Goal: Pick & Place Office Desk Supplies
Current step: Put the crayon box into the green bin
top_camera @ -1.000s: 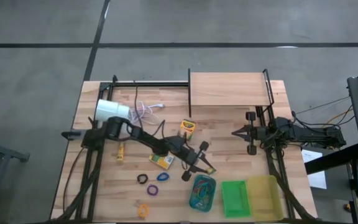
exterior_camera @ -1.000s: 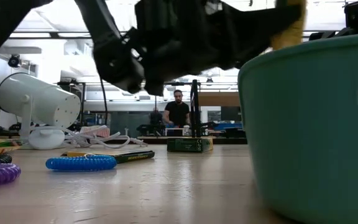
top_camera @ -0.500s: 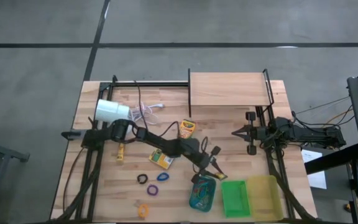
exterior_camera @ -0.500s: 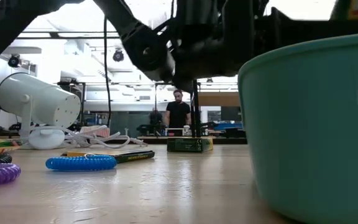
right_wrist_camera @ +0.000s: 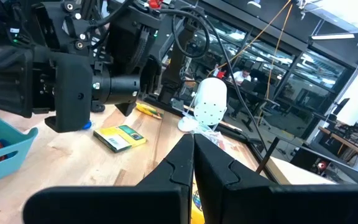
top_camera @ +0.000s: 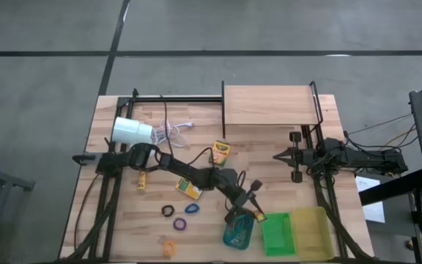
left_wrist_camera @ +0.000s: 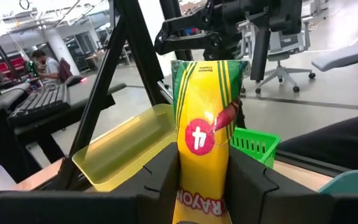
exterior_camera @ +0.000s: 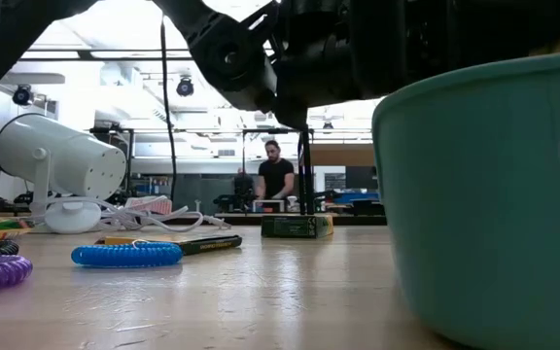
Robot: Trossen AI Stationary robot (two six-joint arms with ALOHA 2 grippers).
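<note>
My left gripper [top_camera: 253,211] reaches level over the near-right part of the table, at the teal tray [top_camera: 237,233], and is shut on a yellow-and-green crayon box [left_wrist_camera: 202,124]. Two more crayon boxes [top_camera: 220,152] [top_camera: 189,189] lie flat on the table. Black [top_camera: 168,211], blue [top_camera: 191,208], purple [top_camera: 179,224] and orange [top_camera: 168,248] loops lie to the left of the teal tray. My right gripper [top_camera: 277,155] waits shut at the right side, holding nothing. My left gripper pinches the crayon box by its two narrow long sides [left_wrist_camera: 182,180] between its two fingers [left_wrist_camera: 160,174]. The fingers point level and lie along the box, whose printed face shows and whose free end sticks out ahead of them. The box is lifted clear of the table and trays.
A green tray [top_camera: 275,233] and a yellow tray [top_camera: 310,231] stand right of the teal one. A white lamp [top_camera: 132,132] with its cord lies at the far left, and a wooden shelf [top_camera: 269,106] stands at the far right. A person stands in the room beyond.
My left gripper has carried the crayon box toward the table's right and near edges, from above the teal tray's far edge to above the gap between the teal and green trays, rolling a little on the way. It has stayed shut on the box.
</note>
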